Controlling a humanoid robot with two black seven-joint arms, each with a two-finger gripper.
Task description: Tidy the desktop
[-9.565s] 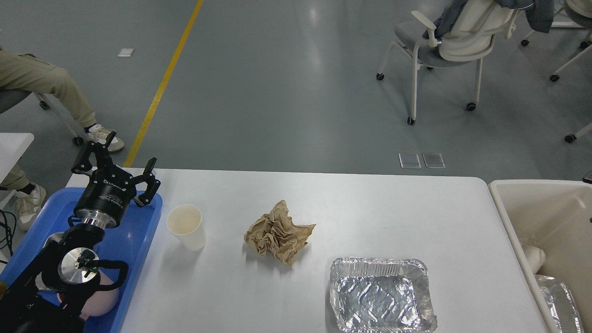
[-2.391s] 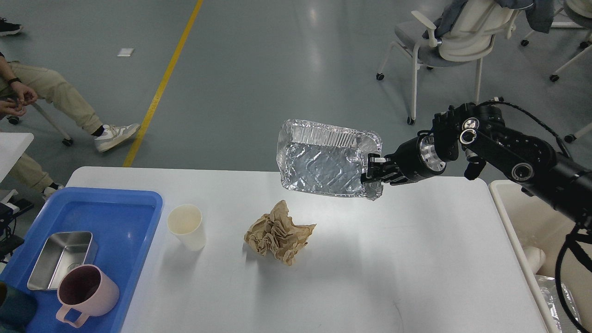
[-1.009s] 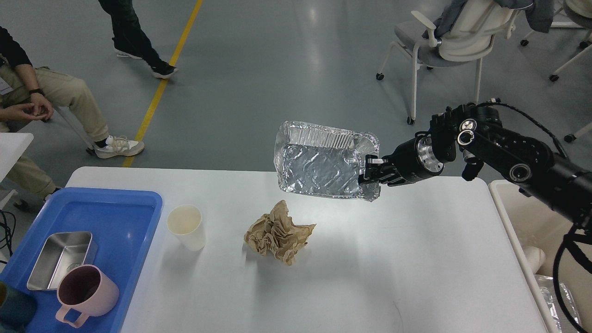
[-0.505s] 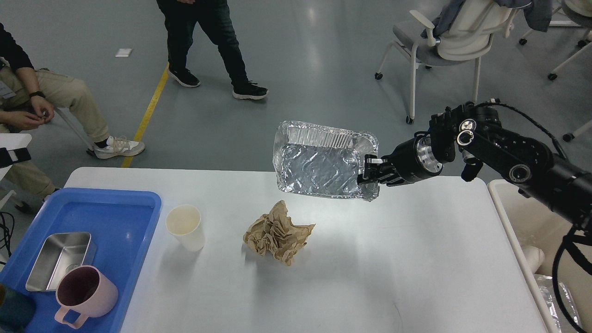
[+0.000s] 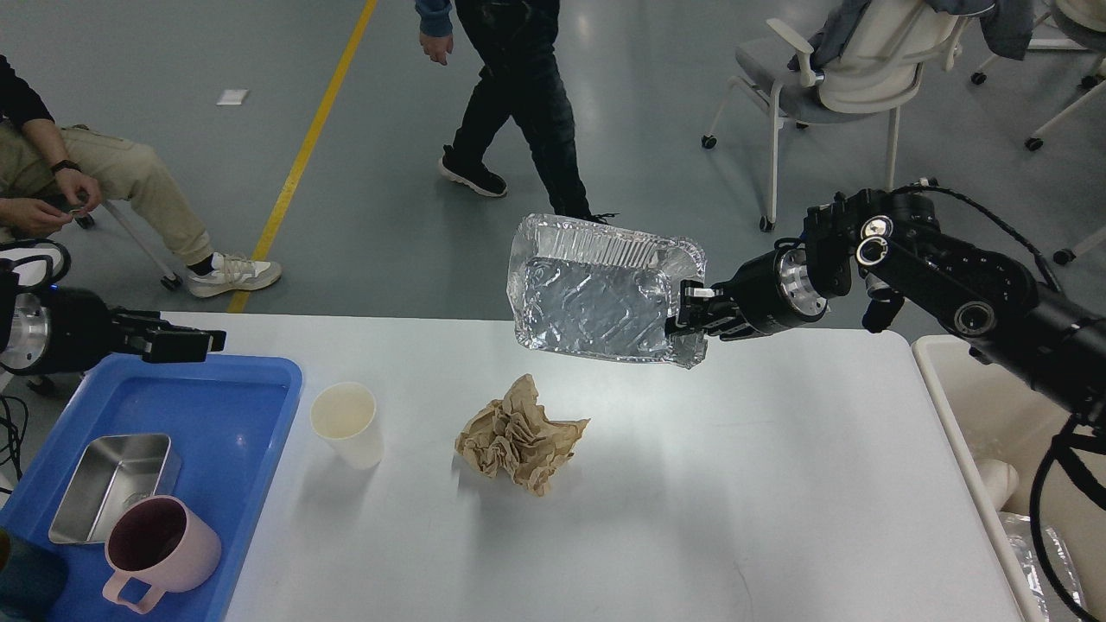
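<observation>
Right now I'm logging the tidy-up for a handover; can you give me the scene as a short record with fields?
Held: crinkled silver foil tray, tilted above the white tabletop, gripped at its corner by right pincer
Left pincer: above blue plastic tray, grip unclear
On tabletop: cream paper cup, crumpled brown paper
In blue tray: steel box, pink mug
Right edge: beige bin

Head-high, forward-down over desktop [image 5: 605,518], seemingly.
</observation>
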